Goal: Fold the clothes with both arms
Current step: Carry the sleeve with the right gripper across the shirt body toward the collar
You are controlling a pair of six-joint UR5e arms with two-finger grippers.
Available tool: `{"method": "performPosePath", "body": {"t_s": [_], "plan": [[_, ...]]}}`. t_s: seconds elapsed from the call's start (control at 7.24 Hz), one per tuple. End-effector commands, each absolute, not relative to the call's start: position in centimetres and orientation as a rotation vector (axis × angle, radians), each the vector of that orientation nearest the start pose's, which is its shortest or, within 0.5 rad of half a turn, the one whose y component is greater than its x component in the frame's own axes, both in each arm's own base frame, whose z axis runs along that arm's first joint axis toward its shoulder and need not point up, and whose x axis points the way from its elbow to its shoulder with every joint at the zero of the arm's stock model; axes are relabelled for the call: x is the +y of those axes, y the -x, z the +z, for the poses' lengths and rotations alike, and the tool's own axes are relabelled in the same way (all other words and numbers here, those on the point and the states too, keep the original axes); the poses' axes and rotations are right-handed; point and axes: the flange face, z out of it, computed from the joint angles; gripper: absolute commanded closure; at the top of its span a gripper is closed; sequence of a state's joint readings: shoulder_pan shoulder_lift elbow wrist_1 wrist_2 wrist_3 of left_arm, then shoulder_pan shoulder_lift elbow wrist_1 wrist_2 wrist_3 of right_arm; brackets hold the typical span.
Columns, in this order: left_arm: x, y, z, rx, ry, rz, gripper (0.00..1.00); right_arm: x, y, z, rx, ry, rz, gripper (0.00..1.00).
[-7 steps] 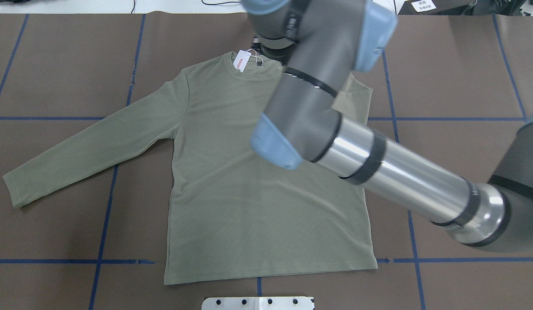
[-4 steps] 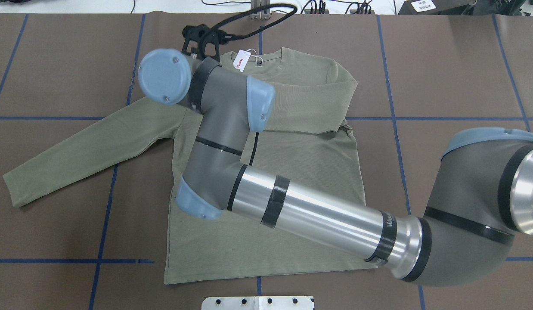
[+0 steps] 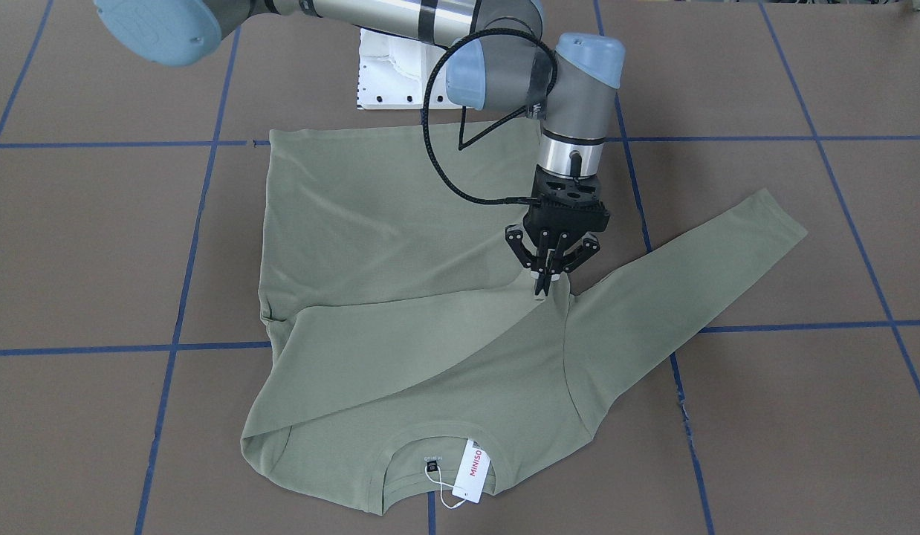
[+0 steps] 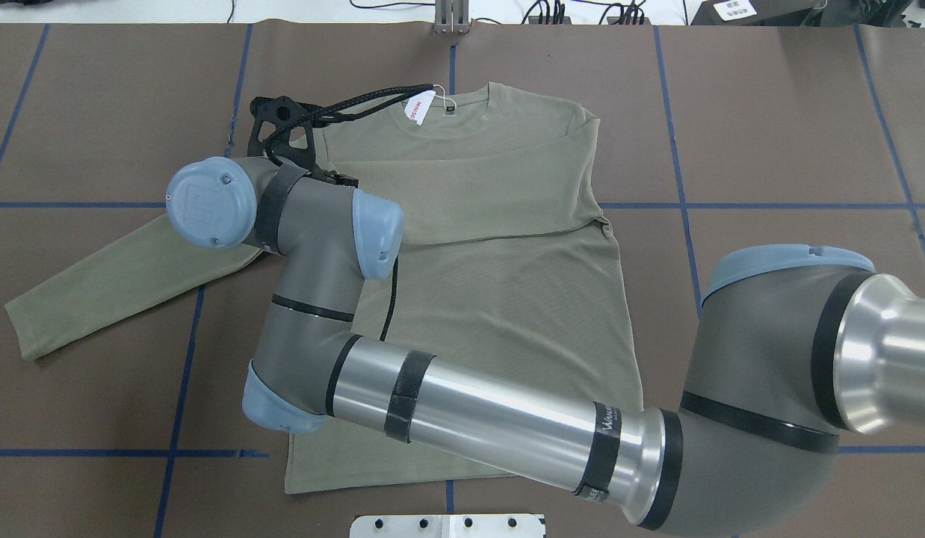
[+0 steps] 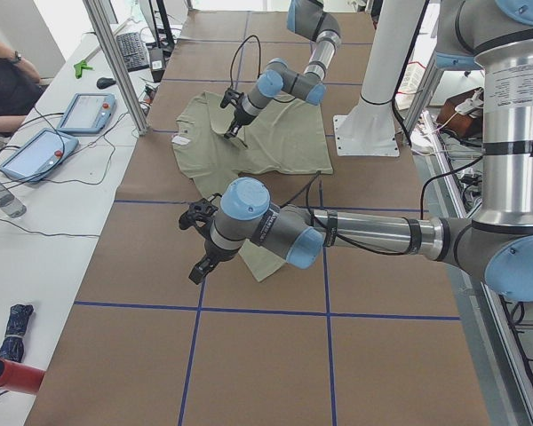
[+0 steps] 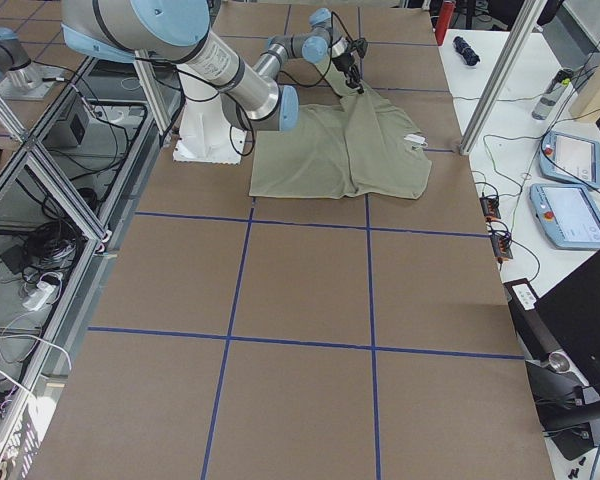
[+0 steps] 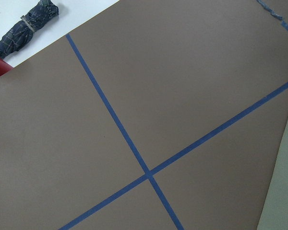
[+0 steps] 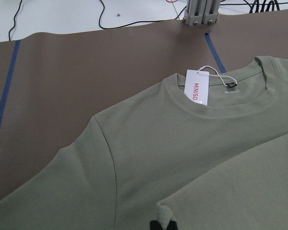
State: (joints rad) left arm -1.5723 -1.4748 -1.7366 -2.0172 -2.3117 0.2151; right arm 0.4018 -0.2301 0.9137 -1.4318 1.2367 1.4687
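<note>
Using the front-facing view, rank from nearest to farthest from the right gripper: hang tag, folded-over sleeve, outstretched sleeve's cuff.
1. folded-over sleeve: pinched in the right gripper, mid-shirt.
2. hang tag: at the neckline, view's bottom.
3. outstretched sleeve's cuff: far out at view's right.

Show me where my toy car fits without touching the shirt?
The brown mat on the robot's right of the shirt is bare, and so is the corner beyond the outstretched sleeve. It is crowded where the jaws of the right arm pinch the folded sleeve.
</note>
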Motion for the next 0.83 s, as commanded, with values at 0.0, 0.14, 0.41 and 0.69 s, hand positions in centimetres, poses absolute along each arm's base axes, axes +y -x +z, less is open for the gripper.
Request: {"method": "performPosePath", "body": {"t_s": [0.0, 0.14, 0.41, 0.69], "plan": [[-47.3, 6.7, 57.3, 0.670, -0.570, 0.390, 0.00, -49.3, 72.9, 0.5, -0.713, -0.503, 0.455, 0.55], [-47.3, 6.7, 57.3, 0.670, -0.570, 0.390, 0.00, -49.3, 72.8, -0.2, -0.720, -0.504, 0.456, 0.01], [-47.5, 6.6, 57.2, 0.670, -0.570, 0.388, 0.00, -49.8, 71.8, -2.6, -0.750, -0.504, 0.466, 0.01], [-49.8, 6.6, 54.5, 0.675, -0.604, 0.354, 0.00, -54.1, 67.7, -4.1, -0.805, -0.385, 0.465, 0.00]]}}
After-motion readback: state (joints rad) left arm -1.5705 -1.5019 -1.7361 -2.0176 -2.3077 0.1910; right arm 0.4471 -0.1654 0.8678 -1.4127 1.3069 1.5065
